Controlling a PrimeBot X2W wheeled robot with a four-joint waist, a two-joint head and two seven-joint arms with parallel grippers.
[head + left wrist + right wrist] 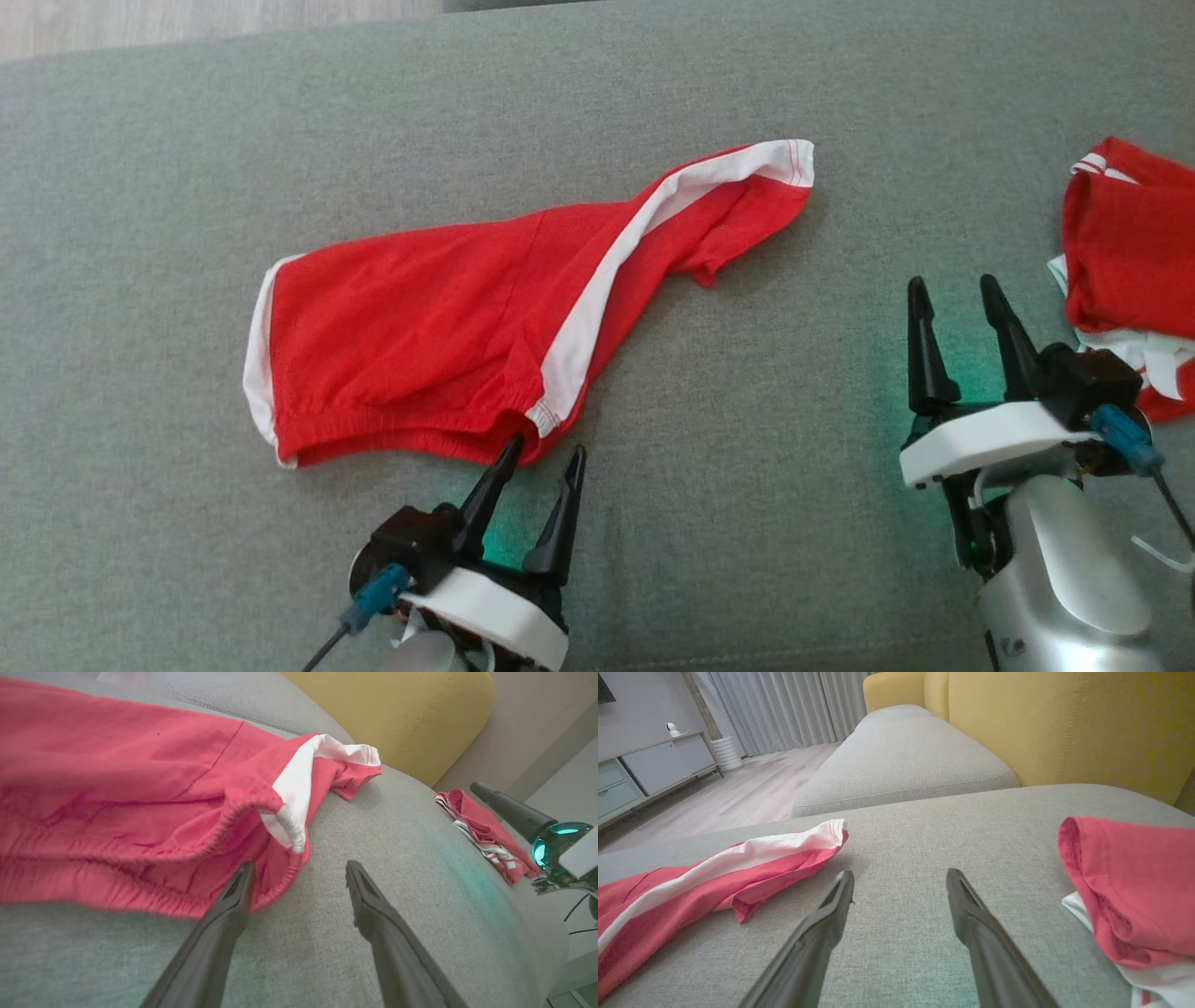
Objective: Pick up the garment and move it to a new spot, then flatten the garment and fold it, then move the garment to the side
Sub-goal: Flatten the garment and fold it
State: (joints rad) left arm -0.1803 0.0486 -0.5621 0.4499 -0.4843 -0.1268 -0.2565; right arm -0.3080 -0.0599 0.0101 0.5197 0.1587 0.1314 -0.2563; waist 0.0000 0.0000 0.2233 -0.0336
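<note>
On the grey sofa cushion (747,485), red shorts (420,336) stretch away toward the robot's right, waistband corner just at the spread, empty left gripper (548,445); right gripper (952,282), also spread, sits well apart.

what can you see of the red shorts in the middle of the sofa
The red shorts look like soft knit, with a white side stripe, red leg hems and a gathered elastic waistband facing the robot. They lie rumpled on the grey sofa cushion, one leg stretched far right. The open left gripper has one fingertip at the waistband corner.
</note>
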